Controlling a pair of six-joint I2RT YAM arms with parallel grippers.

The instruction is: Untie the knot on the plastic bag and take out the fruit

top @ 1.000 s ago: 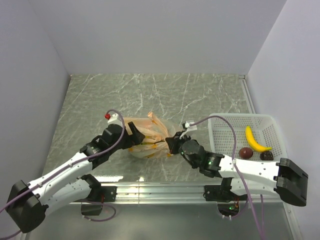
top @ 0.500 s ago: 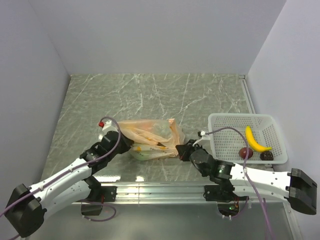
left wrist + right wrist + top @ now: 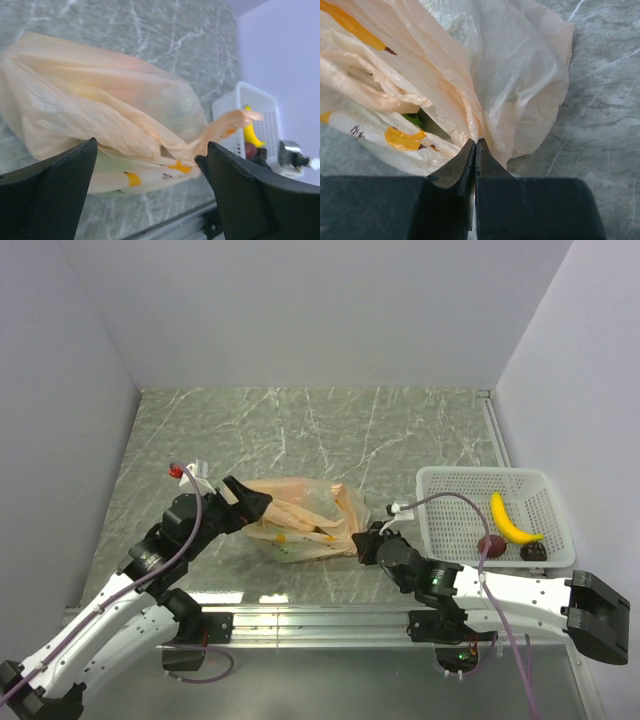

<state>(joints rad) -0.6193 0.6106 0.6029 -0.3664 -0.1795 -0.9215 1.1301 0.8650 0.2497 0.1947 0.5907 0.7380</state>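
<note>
The pale orange plastic bag point(image 3: 300, 515) lies crumpled on the marble table, between my two grippers. My left gripper point(image 3: 252, 504) is at its left end, jaws wide apart with nothing between them; the left wrist view shows the bag point(image 3: 110, 110) beyond its open fingers point(image 3: 60, 190). My right gripper point(image 3: 361, 543) is shut on a fold of the bag's right end point(image 3: 485, 90), jaws pressed together point(image 3: 476, 142). A loose handle strip point(image 3: 227, 122) trails to the right. I cannot make out a knot. A green piece of fruit point(image 3: 415, 120) shows inside the bag.
A white mesh basket point(image 3: 440, 485) stands at the right, holding a yellow banana point(image 3: 510, 520), a dark red fruit point(image 3: 490, 545) and a small dark piece point(image 3: 533, 551). The table's near rail point(image 3: 320, 615) runs just in front of the bag.
My left arm has risen and its gripper now stands open at the bag's left end. The bag has been drawn out flatter.
</note>
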